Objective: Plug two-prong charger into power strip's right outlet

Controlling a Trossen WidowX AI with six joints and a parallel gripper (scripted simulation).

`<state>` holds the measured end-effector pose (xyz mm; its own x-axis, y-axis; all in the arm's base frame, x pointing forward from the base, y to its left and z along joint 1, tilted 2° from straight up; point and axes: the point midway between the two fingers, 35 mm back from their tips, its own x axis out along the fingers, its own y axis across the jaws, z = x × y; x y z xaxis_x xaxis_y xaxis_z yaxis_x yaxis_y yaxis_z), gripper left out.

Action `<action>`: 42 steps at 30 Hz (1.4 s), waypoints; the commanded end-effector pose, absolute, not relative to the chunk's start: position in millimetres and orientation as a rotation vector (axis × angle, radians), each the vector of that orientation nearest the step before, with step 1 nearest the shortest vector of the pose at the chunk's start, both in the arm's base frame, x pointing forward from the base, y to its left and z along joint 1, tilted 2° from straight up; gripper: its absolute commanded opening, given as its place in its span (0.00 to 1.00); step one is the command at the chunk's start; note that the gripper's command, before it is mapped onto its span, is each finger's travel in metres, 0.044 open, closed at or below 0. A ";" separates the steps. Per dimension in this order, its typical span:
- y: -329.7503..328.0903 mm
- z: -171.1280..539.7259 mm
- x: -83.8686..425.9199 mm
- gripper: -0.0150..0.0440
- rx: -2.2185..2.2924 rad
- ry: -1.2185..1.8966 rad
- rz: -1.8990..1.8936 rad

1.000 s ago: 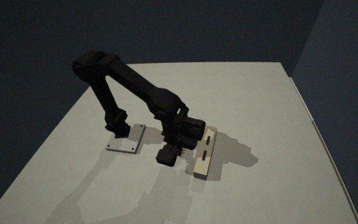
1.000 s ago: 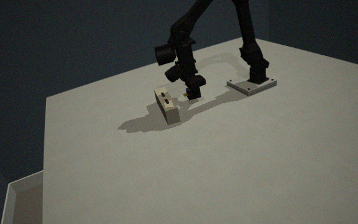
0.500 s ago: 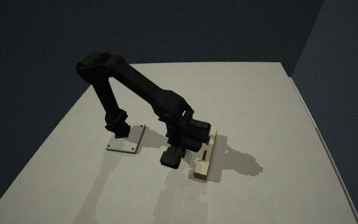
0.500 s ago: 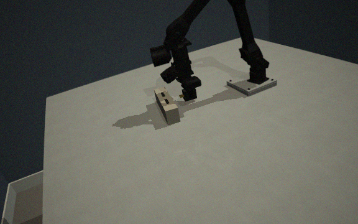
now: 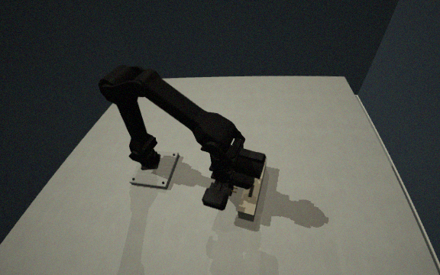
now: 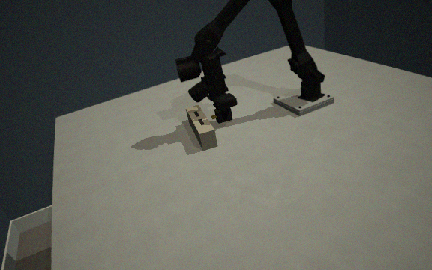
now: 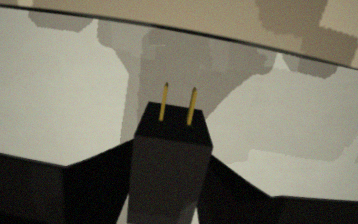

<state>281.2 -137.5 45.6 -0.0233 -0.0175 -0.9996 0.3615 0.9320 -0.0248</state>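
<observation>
Top, arm: the arm (image 5: 178, 101) (image 6: 294, 31) rises from its base plate (image 5: 139, 182) (image 6: 300, 112) and bends down toward the strip.
Top, strip: cream strip (image 5: 247, 208) (image 6: 208, 140) (image 7: 185, 14) on the table (image 5: 304, 118) (image 6: 276, 187) (image 7: 45, 75); one dark slot shows, the far part lies behind the arm.
Top, prongs: gold prongs (image 5: 234, 190) (image 6: 214, 117) (image 7: 164, 102) stick out of the end effector (image 5: 228, 191) (image 6: 224, 115) (image 7: 168, 150) toward the strip's long side, apart from it.
Exterior, end effector: low over the table, fingers pointing down, just beside the strip; exact clearance below cannot be told.
Exterior, outlets: two dark slots on the strip's top face; prongs outside both.
Exterior, bin: pale open bin (image 6: 7, 240), partly hidden past the table's edge.
Wrist, grip: end effector pinching the charger (image 7: 170, 180) between its two fingers.
Wrist, charger: dark block, both prongs bare along their visible length, side by side, pointing toward the strip.
Wrist, strip: spans the top of the view, partly shadowed, beyond the prong tips; not plugged in.
</observation>
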 end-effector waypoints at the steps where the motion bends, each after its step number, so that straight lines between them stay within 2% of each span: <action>1: -141.4 44.3 286.9 0.25 0.270 1.575 -0.309; 42: -146.3 43.8 295.5 0.25 0.271 1.574 -0.310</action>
